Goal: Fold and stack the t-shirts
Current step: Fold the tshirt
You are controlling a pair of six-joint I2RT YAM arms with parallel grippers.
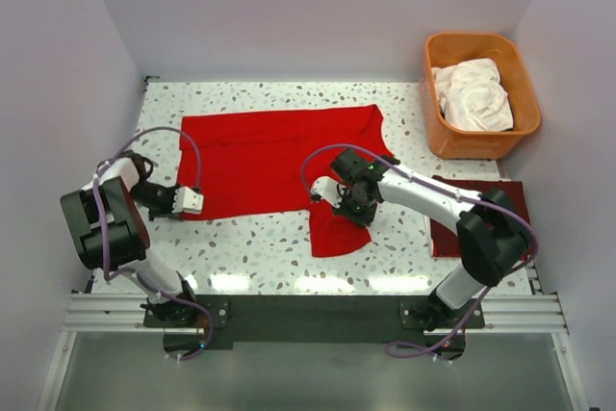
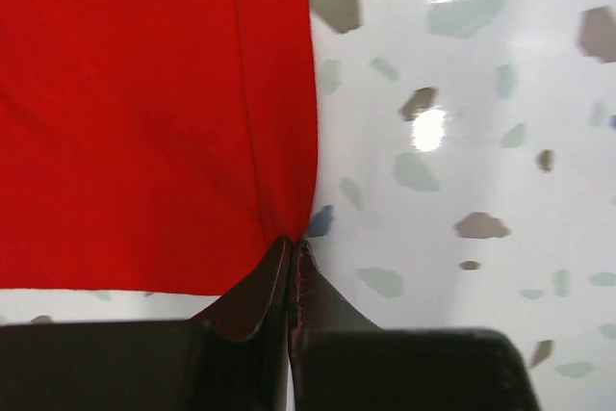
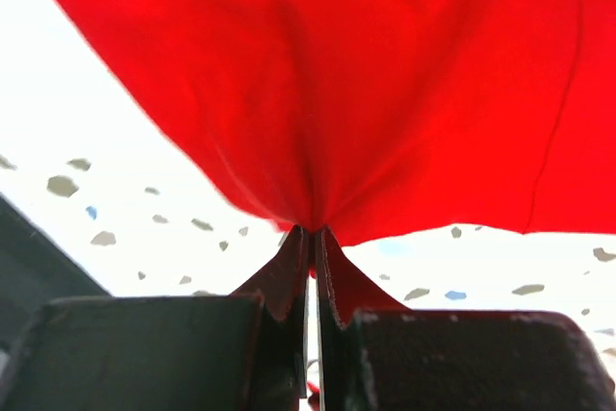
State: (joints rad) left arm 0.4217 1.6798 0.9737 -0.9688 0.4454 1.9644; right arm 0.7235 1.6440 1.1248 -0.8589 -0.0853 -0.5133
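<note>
A bright red t-shirt (image 1: 279, 156) lies spread across the middle of the speckled table. My left gripper (image 1: 190, 201) is shut on its near left corner; the left wrist view shows the cloth (image 2: 144, 113) pinched at the fingertips (image 2: 292, 243). My right gripper (image 1: 348, 201) is shut on the shirt's near right part, lifting the cloth (image 3: 366, 84) off the table, with a sleeve (image 1: 337, 233) hanging below. A dark red folded shirt (image 1: 481, 214) lies at the right, partly under the right arm. White shirts (image 1: 474, 93) fill the orange basket (image 1: 438, 122).
The orange basket stands at the back right corner. Walls close in the table on the left, back and right. The arms' bases sit on a rail (image 1: 308, 313) at the near edge.
</note>
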